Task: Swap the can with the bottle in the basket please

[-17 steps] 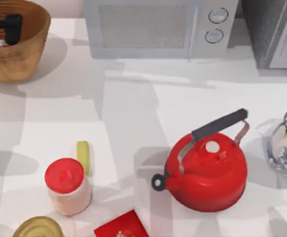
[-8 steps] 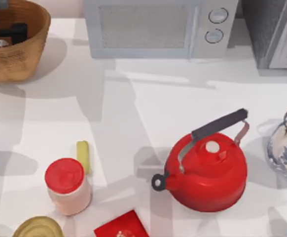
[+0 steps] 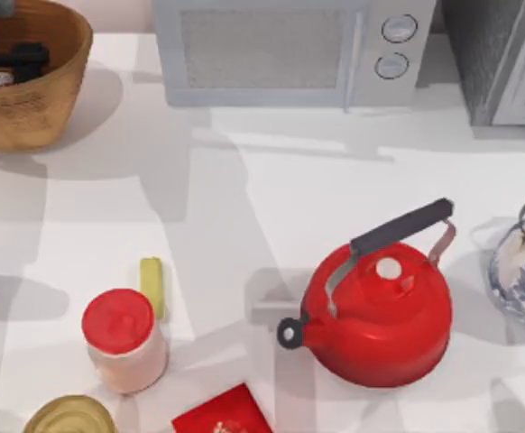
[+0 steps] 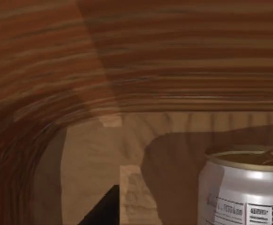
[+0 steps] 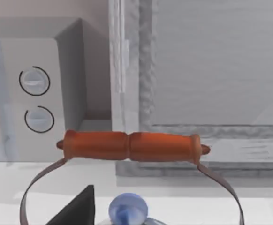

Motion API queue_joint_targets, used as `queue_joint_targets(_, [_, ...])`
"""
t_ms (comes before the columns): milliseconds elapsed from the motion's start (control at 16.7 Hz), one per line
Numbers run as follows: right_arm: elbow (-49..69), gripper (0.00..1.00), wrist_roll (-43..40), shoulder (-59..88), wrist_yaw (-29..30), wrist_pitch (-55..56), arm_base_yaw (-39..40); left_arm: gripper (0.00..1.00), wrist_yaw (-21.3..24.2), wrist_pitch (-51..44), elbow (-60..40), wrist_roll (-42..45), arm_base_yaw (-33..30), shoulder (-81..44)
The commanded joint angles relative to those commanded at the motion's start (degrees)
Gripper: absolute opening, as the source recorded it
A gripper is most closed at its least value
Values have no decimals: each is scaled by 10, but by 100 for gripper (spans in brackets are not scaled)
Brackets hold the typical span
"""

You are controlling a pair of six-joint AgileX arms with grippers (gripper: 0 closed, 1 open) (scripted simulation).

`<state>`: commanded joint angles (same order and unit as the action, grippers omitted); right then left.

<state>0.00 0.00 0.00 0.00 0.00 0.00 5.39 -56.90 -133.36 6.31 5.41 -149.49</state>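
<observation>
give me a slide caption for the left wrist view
Inside the ribbed tan-brown woven wicker basket, looking at a silver metal drink can standing upright on its floor.

Probably a kitchen: microwave (image 3: 285, 52), red kettle (image 3: 380, 311), white counter (image 3: 244, 225).
</observation>
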Motion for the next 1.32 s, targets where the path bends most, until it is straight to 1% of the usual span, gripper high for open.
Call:
queue_joint_targets(480, [0,100,0,0,0,0,0,2,0,0,0,0,0,0])
queue_joint_targets(540, [0,100,0,0,0,0,0,0,0,0,0,0,0,0])
queue_joint_targets(1080, [0,100,0,0,0,0,0,0,-3,-1,-7,3,1,16])
queue_joint_targets(1200, [0,100,0,0,0,0,0,0,-5,6,5,-1,4,32])
queue_joint_targets(1320, [0,100,0,0,0,0,0,0,-9,25,40,-9,9,72])
